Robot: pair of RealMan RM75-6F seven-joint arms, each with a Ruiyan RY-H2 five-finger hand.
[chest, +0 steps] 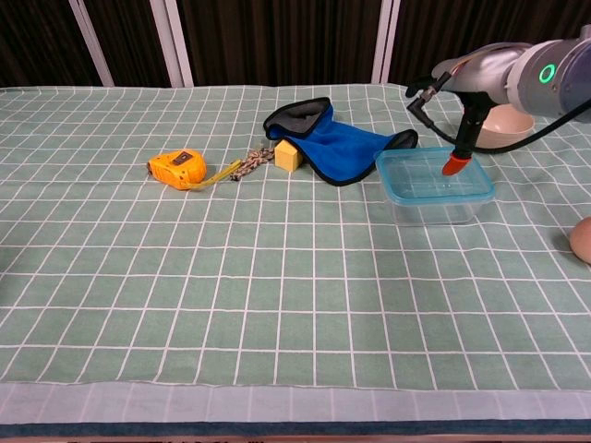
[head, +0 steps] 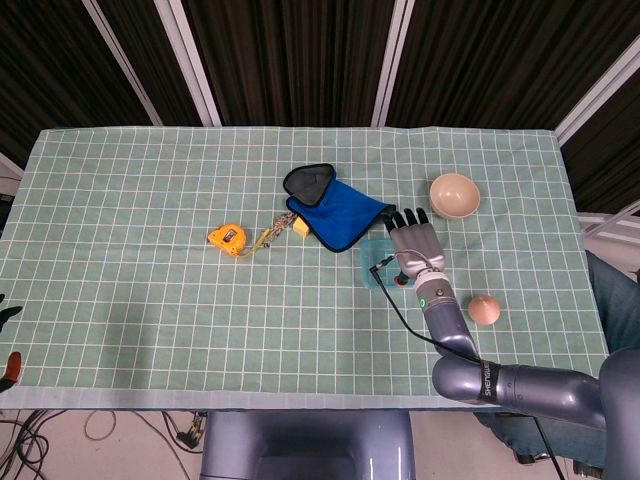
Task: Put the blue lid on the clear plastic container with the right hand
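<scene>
The clear plastic container stands right of centre with the blue lid lying flat on its rim. In the head view only the left part of the container shows beside my right hand. That hand hovers over the container's far right side with its fingers spread and nothing in them. In the chest view my right hand hangs a red fingertip just above the lid. A black sliver and a red tip at the left edge look like my left hand; its state is unclear.
A blue cloth lies just left of and behind the container, next to a yellow block. An orange tape measure sits further left. A beige bowl is behind the hand, and a peach ball is near the right front.
</scene>
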